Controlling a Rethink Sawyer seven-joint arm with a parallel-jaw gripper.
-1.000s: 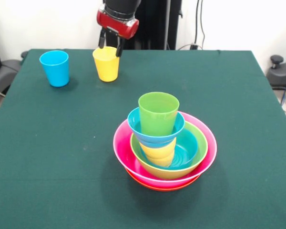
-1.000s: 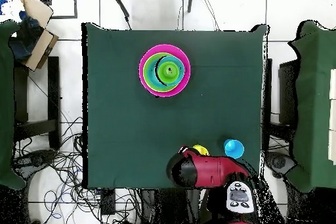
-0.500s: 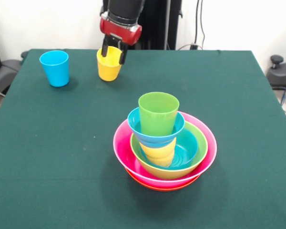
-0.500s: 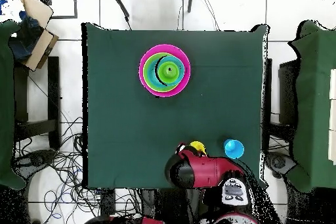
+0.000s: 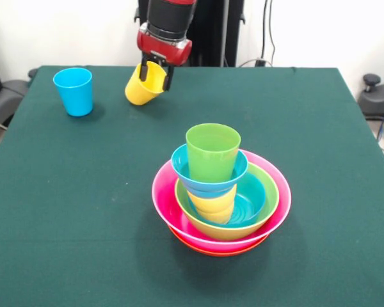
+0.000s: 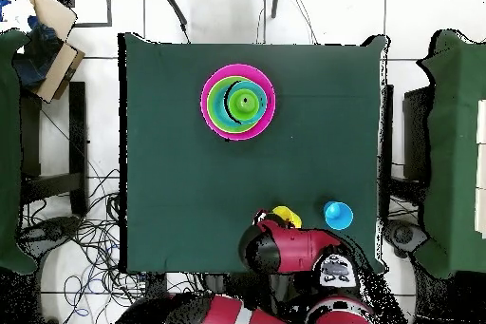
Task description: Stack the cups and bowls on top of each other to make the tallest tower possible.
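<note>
Front view: the jaws pinch the rim of the yellow cup (image 5: pixel 143 86), tilted on the green worktop (image 5: pixel 320 128) beside the blue cup (image 5: pixel 73 91), well apart from the tower (image 5: pixel 221 192), whose green cup (image 5: pixel 212 152) tops its nested bowls.

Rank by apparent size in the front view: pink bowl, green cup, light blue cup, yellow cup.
1. Pink bowl, clearly largest.
2. Green cup, though nearer the camera.
3. Light blue cup and yellow cup look alike; the yellow one is tilted in the gripper.

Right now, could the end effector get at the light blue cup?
Probably not yet: the end effector is gripping the tilted yellow cup. The light blue cup stands alone nearby, nothing blocking it.
</note>
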